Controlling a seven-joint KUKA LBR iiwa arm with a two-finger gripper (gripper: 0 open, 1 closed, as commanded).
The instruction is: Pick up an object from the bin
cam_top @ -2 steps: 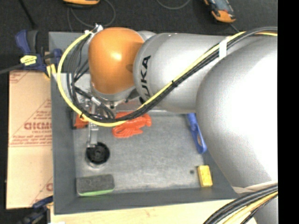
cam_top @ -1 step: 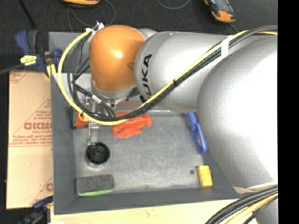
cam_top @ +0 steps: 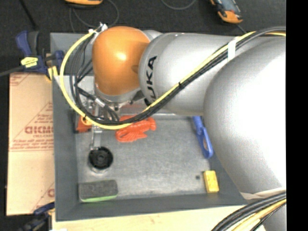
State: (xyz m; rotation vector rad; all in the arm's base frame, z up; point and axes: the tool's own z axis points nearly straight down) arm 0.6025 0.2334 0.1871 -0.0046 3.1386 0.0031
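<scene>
Orange wrist cover [cam_top: 118, 61] hides jaws, opening cannot tell; black round disc [cam_top: 100, 158] just beside, seemingly lying flat.

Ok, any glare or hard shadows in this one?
Camera view: a bright glare spot sits on the arm's orange dome cover, with a sheen along its silver link; the floor of the grey metal bin is evenly lit, with no hard shadow beside the small yellow rectangular block.

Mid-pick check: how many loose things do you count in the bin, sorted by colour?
Orange: 2, crumpled piece and small piece by the left wall
Black: 1, round disc
Grey-green: 1, sponge-like block
Yellow: 1, small block
Blue: 1, handled tool
Total: 6 in view
</scene>
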